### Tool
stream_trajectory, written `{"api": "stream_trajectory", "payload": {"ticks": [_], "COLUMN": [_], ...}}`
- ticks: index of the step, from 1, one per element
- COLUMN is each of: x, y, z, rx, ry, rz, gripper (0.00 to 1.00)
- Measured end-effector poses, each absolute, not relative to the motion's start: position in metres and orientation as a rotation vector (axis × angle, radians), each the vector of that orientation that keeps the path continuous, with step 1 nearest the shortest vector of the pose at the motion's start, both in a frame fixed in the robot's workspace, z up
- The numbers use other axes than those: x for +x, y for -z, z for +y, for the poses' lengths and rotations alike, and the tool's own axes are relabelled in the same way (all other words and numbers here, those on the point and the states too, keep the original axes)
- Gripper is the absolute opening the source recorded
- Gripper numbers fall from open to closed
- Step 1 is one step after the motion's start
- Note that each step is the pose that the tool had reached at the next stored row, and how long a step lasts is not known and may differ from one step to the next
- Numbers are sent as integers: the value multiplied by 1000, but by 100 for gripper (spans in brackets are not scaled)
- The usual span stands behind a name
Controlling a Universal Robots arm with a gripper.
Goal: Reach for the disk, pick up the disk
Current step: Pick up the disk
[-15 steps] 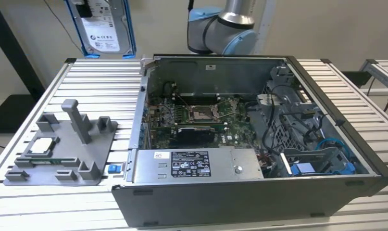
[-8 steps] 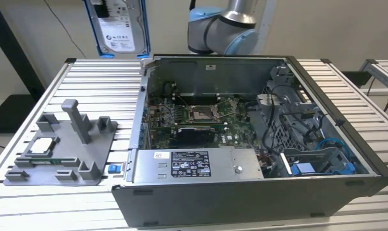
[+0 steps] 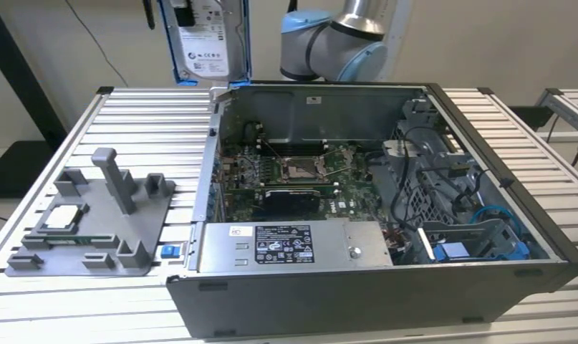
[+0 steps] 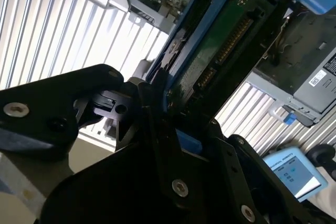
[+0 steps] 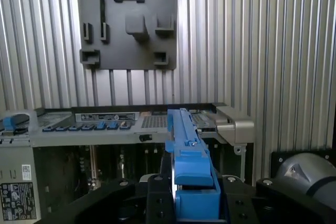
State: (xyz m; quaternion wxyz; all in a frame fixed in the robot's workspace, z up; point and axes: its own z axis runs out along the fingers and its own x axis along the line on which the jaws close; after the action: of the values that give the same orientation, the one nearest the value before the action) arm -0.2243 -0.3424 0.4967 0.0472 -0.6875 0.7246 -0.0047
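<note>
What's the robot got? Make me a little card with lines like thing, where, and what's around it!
held thing: the disk, silver-grey with a white label and a blue frame
hand: hand shut on the disk, gripping it by one end
where: up in the air, touching only the hand, near the open computer case
table: slatted metal table bearing the case and a grey holder tray
on the tray: small square silver chip

The hand (image 5: 195, 199) clasps the disk (image 5: 181, 129) edge-on over the open computer case (image 5: 68, 139), near a grey fixture plate (image 5: 122, 56).
</note>
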Motion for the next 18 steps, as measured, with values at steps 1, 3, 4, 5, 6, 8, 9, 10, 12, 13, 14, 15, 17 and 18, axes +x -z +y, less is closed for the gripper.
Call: {"api": "stream_trajectory", "payload": {"ticks": [1, 3, 4, 5, 6, 8, 9, 10, 12, 13, 14, 15, 17, 18], "x": [-220, -211, -206, -202, -197, -188, -183, -179, -170, -167, -163, -159, -151, -147], "y": [-497, -497, -497, -497, -497, -497, -497, -497, -497, -497, -497, -497, -497, -497], "z": [-342, -342, -342, -342, -342, -342, -342, -342, -342, -342, -342, -342, -342, -342], "rx": [-2097, -2097, -2097, -2098, -2098, -2098, -2098, -2098, -2098, -2098, -2098, -2098, -2098, -2098], "ry": [14, 14, 14, 14, 13, 13, 13, 13, 13, 13, 13, 13, 13, 13], "rz": [2211, 2211, 2211, 2211, 2211, 2211, 2211, 2211, 2211, 2211, 2211, 2211, 2211, 2211], "gripper": [0, 0, 0, 0, 0, 0, 0, 0, 0, 0, 0, 0, 0, 0]}}
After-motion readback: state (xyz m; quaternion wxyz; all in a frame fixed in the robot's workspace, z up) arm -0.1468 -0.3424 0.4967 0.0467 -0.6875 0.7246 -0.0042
